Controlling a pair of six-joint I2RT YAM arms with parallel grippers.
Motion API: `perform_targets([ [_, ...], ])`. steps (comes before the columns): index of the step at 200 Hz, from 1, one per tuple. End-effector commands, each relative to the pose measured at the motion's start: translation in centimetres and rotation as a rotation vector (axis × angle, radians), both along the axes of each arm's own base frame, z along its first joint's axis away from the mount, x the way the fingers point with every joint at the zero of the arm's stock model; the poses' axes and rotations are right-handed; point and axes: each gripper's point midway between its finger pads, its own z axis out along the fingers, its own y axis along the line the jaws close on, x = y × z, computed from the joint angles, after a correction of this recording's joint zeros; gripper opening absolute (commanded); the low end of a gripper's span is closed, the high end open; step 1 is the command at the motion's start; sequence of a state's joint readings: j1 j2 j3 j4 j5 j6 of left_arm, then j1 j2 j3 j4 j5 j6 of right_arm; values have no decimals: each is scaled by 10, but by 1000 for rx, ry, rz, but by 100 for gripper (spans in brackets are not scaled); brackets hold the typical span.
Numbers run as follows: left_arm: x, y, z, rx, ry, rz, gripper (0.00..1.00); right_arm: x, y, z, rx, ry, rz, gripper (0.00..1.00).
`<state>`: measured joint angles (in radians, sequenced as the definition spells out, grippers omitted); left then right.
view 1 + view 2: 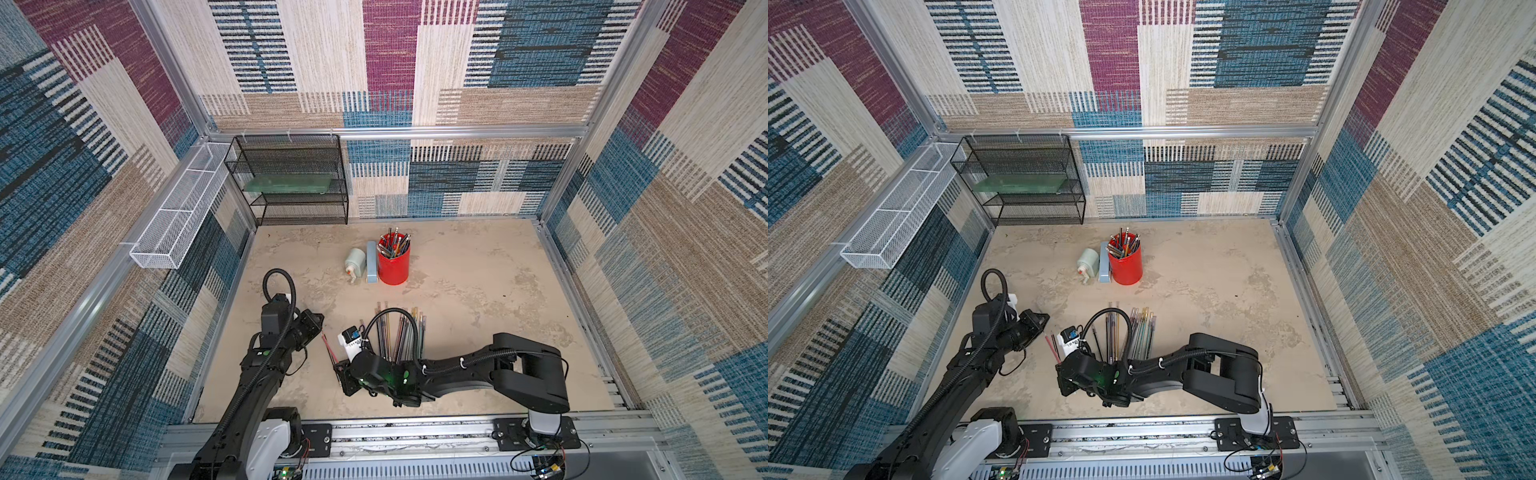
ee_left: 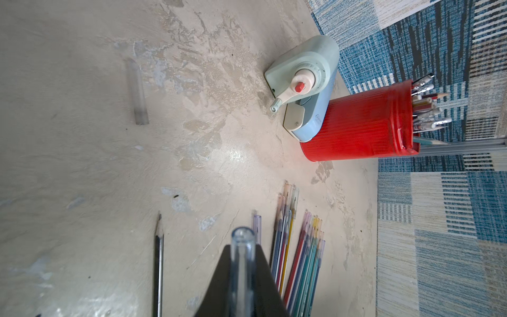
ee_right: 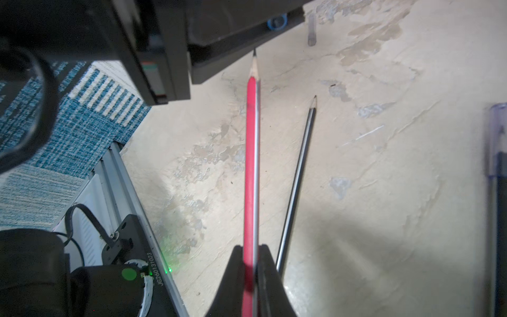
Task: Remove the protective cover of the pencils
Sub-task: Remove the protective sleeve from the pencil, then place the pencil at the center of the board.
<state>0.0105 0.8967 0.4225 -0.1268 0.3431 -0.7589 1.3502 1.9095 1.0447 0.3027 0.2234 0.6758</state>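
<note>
Against carpeted walls (image 1: 395, 62): white basket (image 1: 174, 216), black mesh shelf (image 1: 291, 178); above the mottled beige bench (image 1: 478, 291), left end effector (image 1: 319, 319) pinches a clear cap (image 2: 242, 237), right end effector (image 3: 251, 249) grips a red pencil (image 3: 251, 164), the pencils (image 1: 399, 332) lying on it alongside

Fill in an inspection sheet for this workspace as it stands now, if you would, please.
Surface: beige table, mottled and scuffed; no spill seen.
Job's things: red pencil bare, tip sharpened; black pencil bare on the table; pencil row wearing clear covers; loose cover lying apart.
Clutter: red cup of pencils, crank sharpener, blue stapler-like item between them.
Grippers: left gripper, jaws shut on held cover; right gripper, jaws shut on the red pencil.
Cables: black hose of the right arm arcs over the pencil row.
Surroundings: black mesh shelf, white mesh basket, patterned carpet walls.
</note>
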Motion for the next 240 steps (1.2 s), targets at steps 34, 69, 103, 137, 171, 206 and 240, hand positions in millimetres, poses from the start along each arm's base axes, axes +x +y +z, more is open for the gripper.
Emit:
perform_targets([
  [34,19,19,5,136,-16,38,0,11,-14,8,35,-3,-107,0],
  [69,39,47,20,332,28,78,0,20,-18,-9,-20,35,-168,0],
  [103,50,53,6,373,44,83,0,32,-14,-22,-60,72,-192,0],
  [137,65,49,-8,367,83,47,0,40,-11,-40,-107,111,-200,0],
  [171,72,51,-15,372,107,51,0,44,-2,-55,-136,149,-182,0],
  [206,72,51,-19,369,124,53,0,45,4,-58,-140,154,-173,5],
  [240,72,51,-21,364,129,51,0,43,5,-62,-146,166,-170,12],
])
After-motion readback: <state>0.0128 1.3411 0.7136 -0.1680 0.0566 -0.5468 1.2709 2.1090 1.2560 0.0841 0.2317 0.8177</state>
